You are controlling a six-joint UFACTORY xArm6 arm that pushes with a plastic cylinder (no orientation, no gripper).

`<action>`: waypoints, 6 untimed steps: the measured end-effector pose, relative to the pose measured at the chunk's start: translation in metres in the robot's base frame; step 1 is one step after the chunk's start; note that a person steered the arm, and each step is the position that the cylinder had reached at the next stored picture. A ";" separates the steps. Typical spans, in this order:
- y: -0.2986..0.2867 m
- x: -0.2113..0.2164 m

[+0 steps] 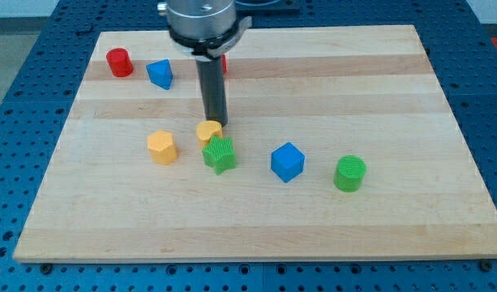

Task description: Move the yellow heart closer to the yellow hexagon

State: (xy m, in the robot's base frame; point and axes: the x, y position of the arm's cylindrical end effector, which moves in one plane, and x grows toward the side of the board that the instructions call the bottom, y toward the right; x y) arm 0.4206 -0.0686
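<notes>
The yellow heart (207, 130) lies near the board's middle, touching the top of a green star (220, 154). The yellow hexagon (161, 147) sits a short way to the heart's left and slightly lower, with a small gap between them. My tip (217, 122) stands right at the heart's upper right edge, touching or nearly touching it. The dark rod rises from there to the arm's head at the view's top.
A blue cube (287, 161) and a green cylinder (349, 173) lie to the right of the star. A red cylinder (118, 62) and a blue block (160, 74) sit at the upper left. A red block (224, 63) is mostly hidden behind the rod.
</notes>
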 end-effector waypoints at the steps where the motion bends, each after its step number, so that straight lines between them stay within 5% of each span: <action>1: 0.031 0.000; 6: -0.011 0.024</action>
